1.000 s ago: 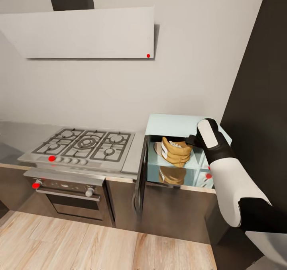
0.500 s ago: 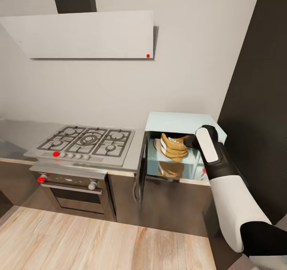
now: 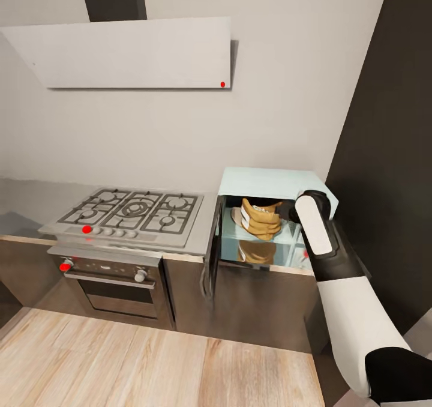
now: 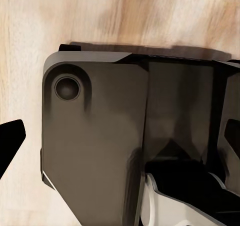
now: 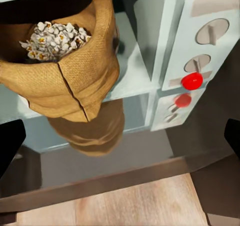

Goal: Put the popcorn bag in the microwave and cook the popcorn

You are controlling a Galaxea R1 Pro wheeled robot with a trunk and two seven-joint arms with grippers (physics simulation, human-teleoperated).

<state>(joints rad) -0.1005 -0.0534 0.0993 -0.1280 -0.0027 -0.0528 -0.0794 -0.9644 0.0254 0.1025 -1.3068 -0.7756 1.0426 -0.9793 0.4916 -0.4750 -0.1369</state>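
The small tan-brown burlap popcorn bag (image 5: 70, 71) sits inside the boxy pale mint-blue microwave (image 3: 273, 186), on the floor of its cavity, with its mouth tipped toward the opening and a heap of pale cream-white popcorn (image 5: 54, 37) showing inside the rolled rim. The dark-framed glass door (image 3: 212, 256) hangs wide open toward the steel gas hob (image 3: 135, 212). The right pincer (image 5: 120, 136) is released: in the right wrist view its two black fingertips (image 5: 10, 146) stand far apart at the frame's edges, with nothing between them, and the bag lies clear ahead of them.

Against the two earlier head views, the right arm (image 3: 336, 275) has drawn back from the cavity (a second ago its black wrist was up against the bag, now it sits at the microwave's front corner, beside the white knobs (image 5: 212, 31) and red light (image 5: 192, 80)). The bag has stayed put in the cavity. The head view has also shifted somewhat, so part of that change is the camera's.

My reading: the placing is done and the hand is withdrawing; the door is not yet shut and heating would follow.

The left pincer hangs over the robot's dark base and the pale wood floor (image 4: 100, 16); whether it is spread or clenched I cannot tell.
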